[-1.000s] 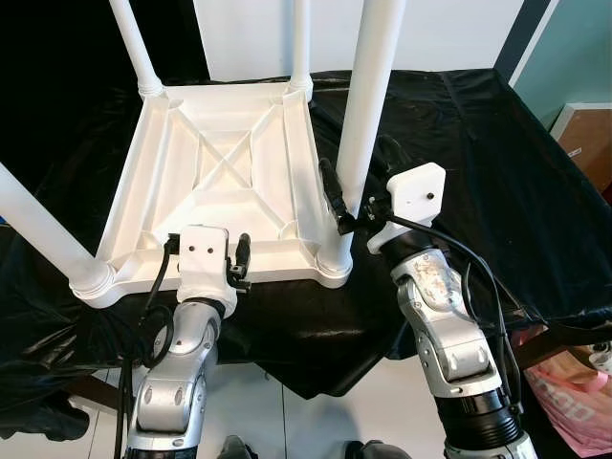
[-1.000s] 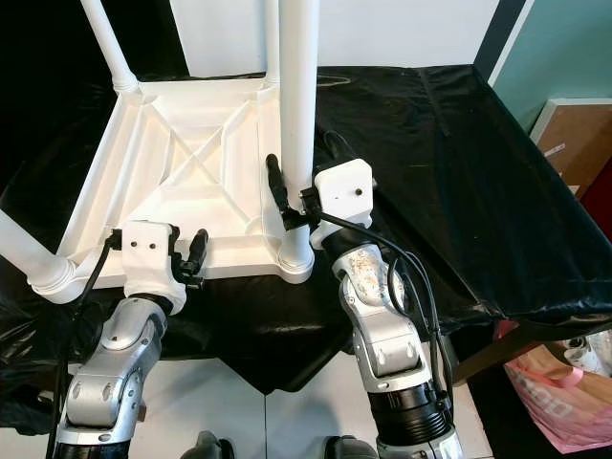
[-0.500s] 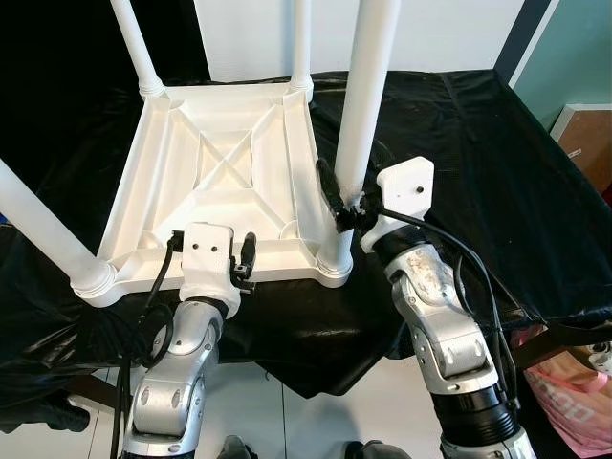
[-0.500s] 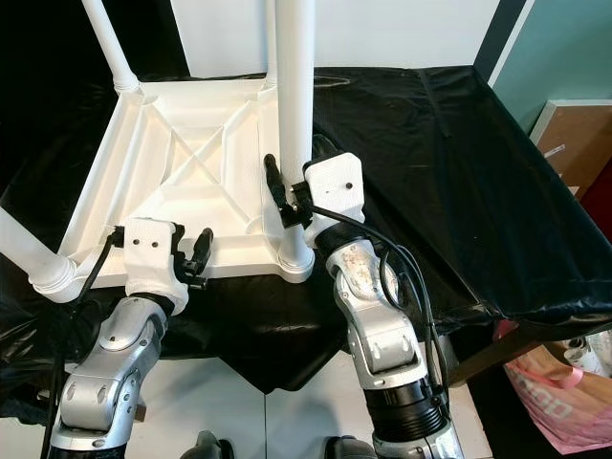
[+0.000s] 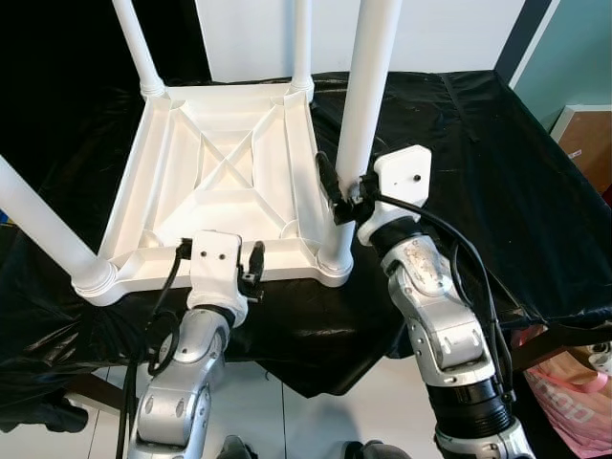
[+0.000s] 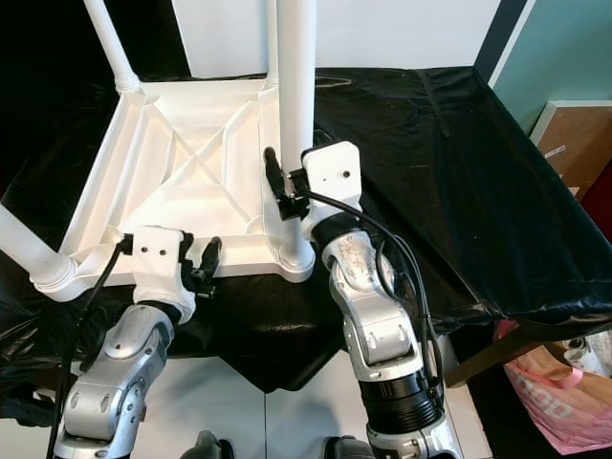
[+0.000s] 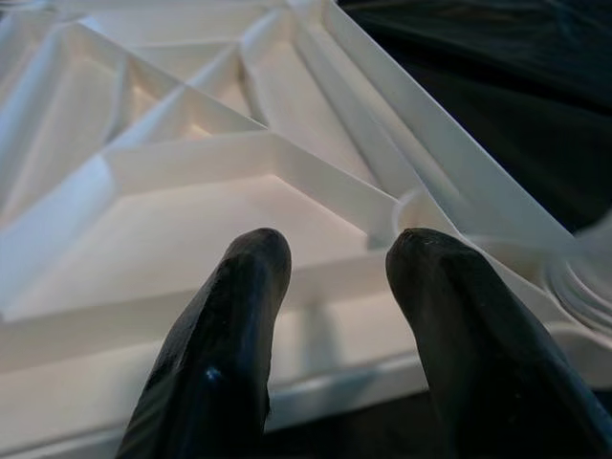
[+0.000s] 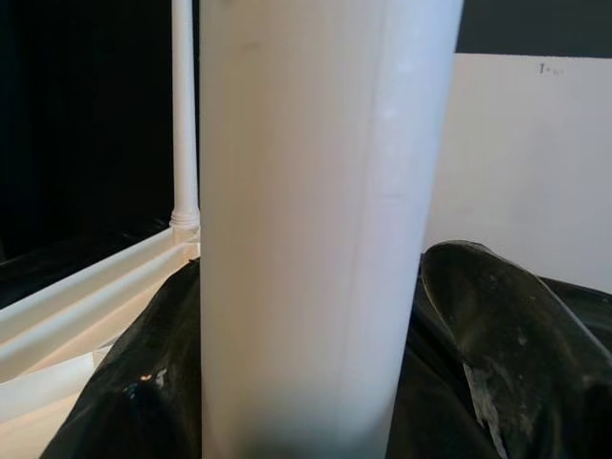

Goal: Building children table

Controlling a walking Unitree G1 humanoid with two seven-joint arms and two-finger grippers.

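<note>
Your left claw (image 7: 330, 335) hovers with its fingers parted over the near rim of the upturned white plastic children's table (image 5: 225, 172), which lies on the black-draped worktop (image 5: 478, 163) ahead of it. Your right claw (image 5: 337, 199) is clamped around the table's white cylindrical near-right leg (image 5: 361, 105), just above its socket.

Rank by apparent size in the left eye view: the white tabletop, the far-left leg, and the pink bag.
1. Tabletop, clearly largest.
2. Pink bag, cut off at the corner.
3. Far-left leg, also cut off, by the frame's top.
</note>
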